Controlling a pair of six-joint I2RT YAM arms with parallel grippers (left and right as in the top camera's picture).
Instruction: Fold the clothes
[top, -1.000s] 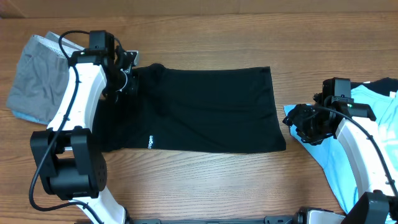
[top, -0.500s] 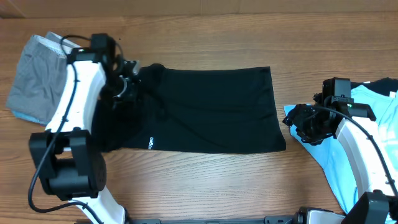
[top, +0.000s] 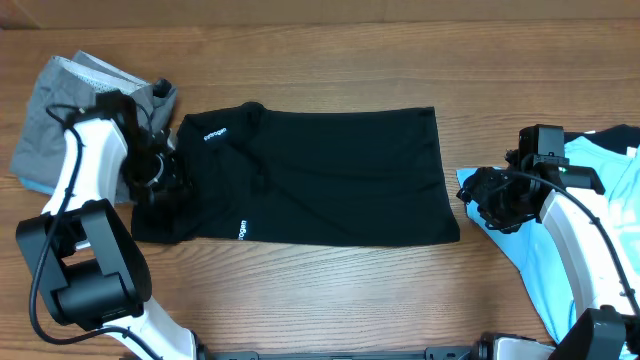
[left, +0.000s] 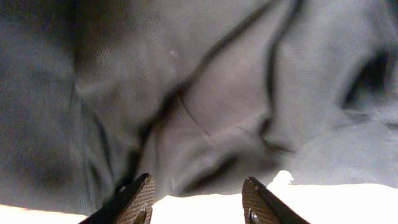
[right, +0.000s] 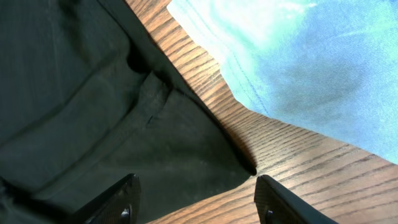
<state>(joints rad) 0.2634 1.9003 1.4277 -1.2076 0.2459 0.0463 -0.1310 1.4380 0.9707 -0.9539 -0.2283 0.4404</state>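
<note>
Shirt: plain black short-sleeved fabric T-shirt, folded to a broad rectangle, flat on the middle of the wooden worktop; small white print near the lower left edge and again by the upper left corner.
Left fingers: parted, gripping nothing; low over rumpled dark cloth at the black shirt's left edge (fabric fills nearly the whole wrist view).
Right fingers: spread wide, empty; over the strip of bare wood between the black shirt's right edge and the blue one.
Blue shirt: light blue printed T-shirt, lying loose at the right end, near the black shirt but not touching it.
Shorts: grey fabric shorts, bunched at the far left, just beside the left arm.
</note>
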